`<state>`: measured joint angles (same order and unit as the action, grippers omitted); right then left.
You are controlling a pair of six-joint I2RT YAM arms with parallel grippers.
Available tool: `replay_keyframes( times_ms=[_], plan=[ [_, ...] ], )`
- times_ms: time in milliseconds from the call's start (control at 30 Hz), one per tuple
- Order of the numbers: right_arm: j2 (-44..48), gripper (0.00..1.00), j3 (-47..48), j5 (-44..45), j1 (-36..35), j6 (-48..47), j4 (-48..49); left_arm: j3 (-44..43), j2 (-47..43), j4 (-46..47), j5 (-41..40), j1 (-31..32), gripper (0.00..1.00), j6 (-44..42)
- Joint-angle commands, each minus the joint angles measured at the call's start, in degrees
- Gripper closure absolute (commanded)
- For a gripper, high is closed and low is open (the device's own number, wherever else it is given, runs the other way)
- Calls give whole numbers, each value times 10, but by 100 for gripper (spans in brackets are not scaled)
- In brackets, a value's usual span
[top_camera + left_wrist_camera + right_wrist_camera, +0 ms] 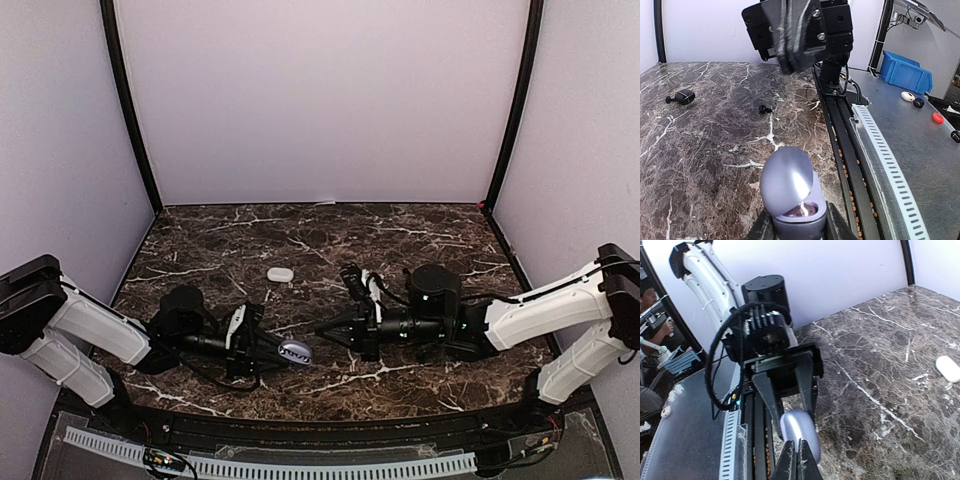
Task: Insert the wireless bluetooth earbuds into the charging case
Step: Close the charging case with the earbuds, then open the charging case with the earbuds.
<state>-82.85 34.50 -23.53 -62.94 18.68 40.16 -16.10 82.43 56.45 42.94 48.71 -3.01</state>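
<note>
Lavender charging case, lid up, gripped by left hand

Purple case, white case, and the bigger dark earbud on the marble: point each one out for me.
purple case (787, 177): left wrist view, on its raised lid.
white case (280, 274): top external view, middle of its top.
dark earbud (684, 96): left wrist view, on its rounded body.

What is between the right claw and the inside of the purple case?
Its own raised lid, it seems. The left claw holds the case with its opening facing away from the right claw, whose camera shows only the lid's smooth back. Nothing else intervenes.
</note>
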Motion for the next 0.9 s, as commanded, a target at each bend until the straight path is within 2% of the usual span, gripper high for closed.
replay_keyframes(
  times_ms=[0, 100, 200, 567, 767, 867],
  plan=[
    [-9, 100, 33, 84, 3, -32, -76, -9, -4, 2, 7, -3, 96, -8],
    [-45, 100, 86, 87, -3, -50, -141, -10, -1, 6, 14, -3, 96, -9],
    [-68, 100, 117, 86, -22, -66, -161, -10, 0, 5, 14, -3, 96, -8],
    [-46, 100, 102, 17, -52, -99, -169, -10, -5, -7, -12, -3, 96, -11],
    [-32, 100, 83, 172, -52, -74, -153, -10, -5, -5, -5, -3, 96, -14],
    [-58, 100, 112, 195, -51, -70, -168, -8, -7, -1, 7, -3, 96, -14]
  ],
)
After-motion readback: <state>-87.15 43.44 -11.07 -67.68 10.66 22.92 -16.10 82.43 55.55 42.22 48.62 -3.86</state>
